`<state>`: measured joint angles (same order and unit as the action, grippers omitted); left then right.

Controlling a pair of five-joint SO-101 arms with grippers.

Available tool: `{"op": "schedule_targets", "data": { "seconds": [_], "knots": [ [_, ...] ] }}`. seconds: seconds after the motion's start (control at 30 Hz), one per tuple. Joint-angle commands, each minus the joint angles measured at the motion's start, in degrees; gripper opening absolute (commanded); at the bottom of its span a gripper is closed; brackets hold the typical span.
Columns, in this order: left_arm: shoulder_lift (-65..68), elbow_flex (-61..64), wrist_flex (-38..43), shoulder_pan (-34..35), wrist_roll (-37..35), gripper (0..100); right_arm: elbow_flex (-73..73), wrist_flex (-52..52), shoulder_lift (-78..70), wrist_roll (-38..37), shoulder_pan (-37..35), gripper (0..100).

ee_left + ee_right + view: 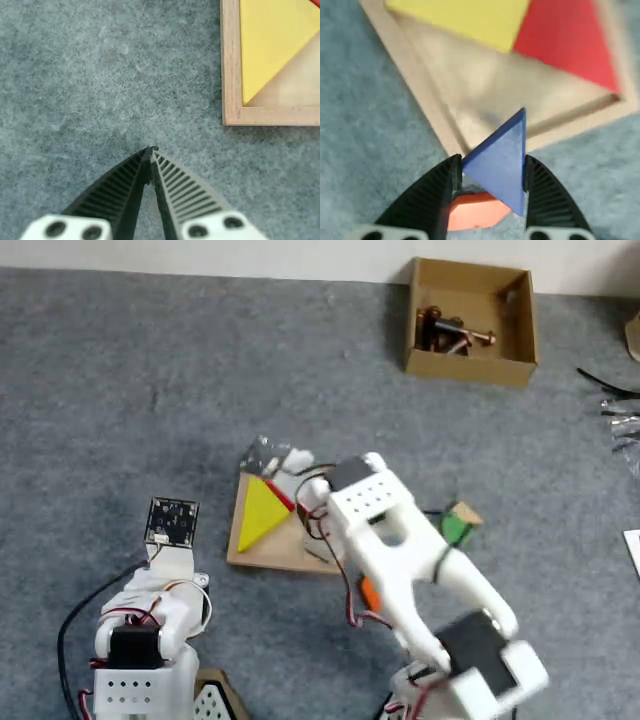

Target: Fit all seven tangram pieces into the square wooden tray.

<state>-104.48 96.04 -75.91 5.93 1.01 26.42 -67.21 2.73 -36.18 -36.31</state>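
Observation:
The square wooden tray (250, 552) lies mid-table with a yellow triangle (262, 512) and a red triangle (281, 494) in it. In the right wrist view my right gripper (490, 172) is shut on a blue triangle (502, 161), held just above the tray's near rim (415, 95), with the yellow triangle (465, 17) and the red triangle (567, 42) beyond. An orange piece (472, 212) lies on the carpet beneath the jaws. A green piece (455, 530) rests right of the right arm. My left gripper (151, 150) is shut and empty, on carpet short of the tray's corner (231, 117).
A cardboard box (470, 320) with metal parts stands at the back right. A wooden block (465, 514) touches the green piece. Cables and a foil scrap (615, 410) lie at the right edge. My right wrist camera is over the tray's back edge.

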Motion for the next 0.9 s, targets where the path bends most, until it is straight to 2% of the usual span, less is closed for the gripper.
{"op": "schedule_targets", "data": {
  "seconds": [0.0, 0.17, 0.5, 0.77, 0.87],
  "knots": [
    [-0.57, 1.01, -0.18, -0.66, -0.09, 1, -5.85, 0.84, -2.15, -3.96, -2.86, 11.1],
    [-0.57, 1.01, -0.18, -0.66, -0.09, 1, -7.52, 0.92, -3.56, -8.79, -5.05, 11.1],
    [-0.57, 1.01, -0.18, -0.66, -0.09, 1, -7.34, 0.92, -3.82, -22.15, -4.97, 11.2],
    [-0.57, 1.01, -0.18, -0.66, -0.09, 1, -7.25, 0.66, -3.91, -25.85, -4.7, 11.6],
    [-0.57, 1.01, -0.18, -0.66, -0.09, 1, -7.34, -3.03, -3.91, -25.93, -4.79, 11.7]
  ]
}}
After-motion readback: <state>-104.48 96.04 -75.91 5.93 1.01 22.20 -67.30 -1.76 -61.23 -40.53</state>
